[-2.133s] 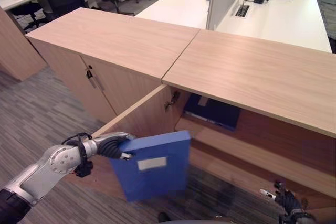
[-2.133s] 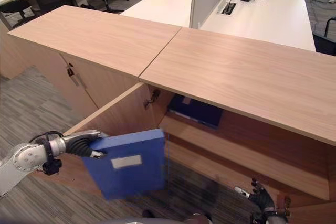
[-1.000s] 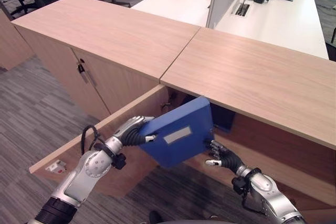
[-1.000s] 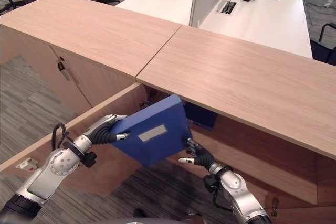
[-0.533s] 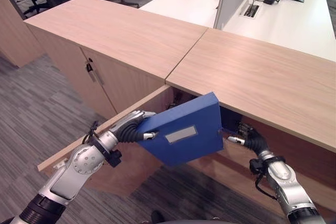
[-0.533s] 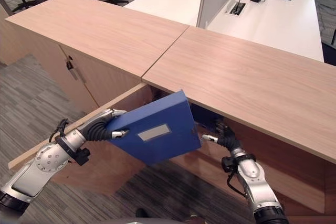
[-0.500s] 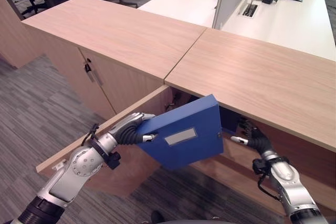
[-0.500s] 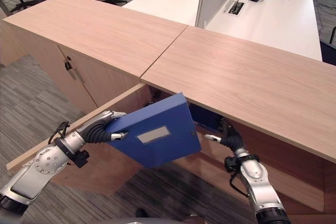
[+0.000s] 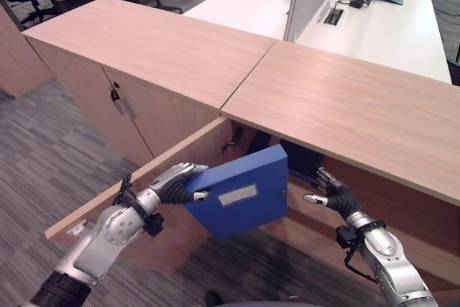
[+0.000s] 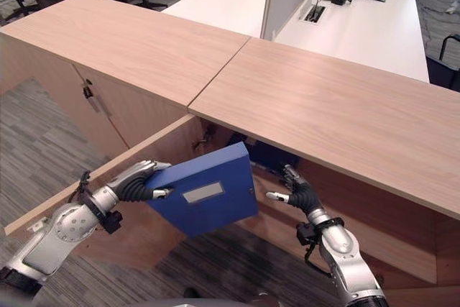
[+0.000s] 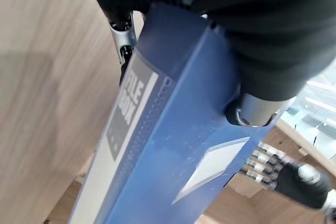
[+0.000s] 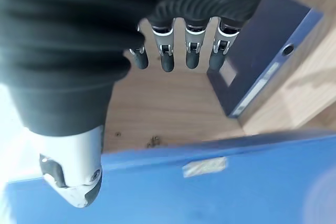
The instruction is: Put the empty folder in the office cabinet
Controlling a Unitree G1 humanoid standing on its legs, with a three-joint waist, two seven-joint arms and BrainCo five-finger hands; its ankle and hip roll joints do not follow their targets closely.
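The blue folder (image 9: 241, 192) with a pale label hangs tilted in front of the open office cabinet (image 9: 345, 106), just below its top board. My left hand (image 9: 176, 181) is shut on the folder's left edge, with the thumb (image 11: 252, 111) over the face and the fingers behind. My right hand (image 10: 295, 190) stands open at the cabinet's mouth, a little to the right of the folder and apart from it; its fingers (image 12: 176, 51) are straight and point into the cabinet. The folder (image 12: 210, 182) is to the left of that hand.
A dark blue folder (image 9: 302, 159) lies on the shelf inside the cabinet, behind the blue one. The cabinet's open door (image 9: 144, 177) stands out to the left beside my left arm. A shut cabinet (image 9: 129, 106) adjoins on the left; white desks (image 9: 402, 19) lie beyond.
Over two seconds the left hand moved the folder a little in front of the cabinet. The right hand came up beside it. Lately the folder sank slightly.
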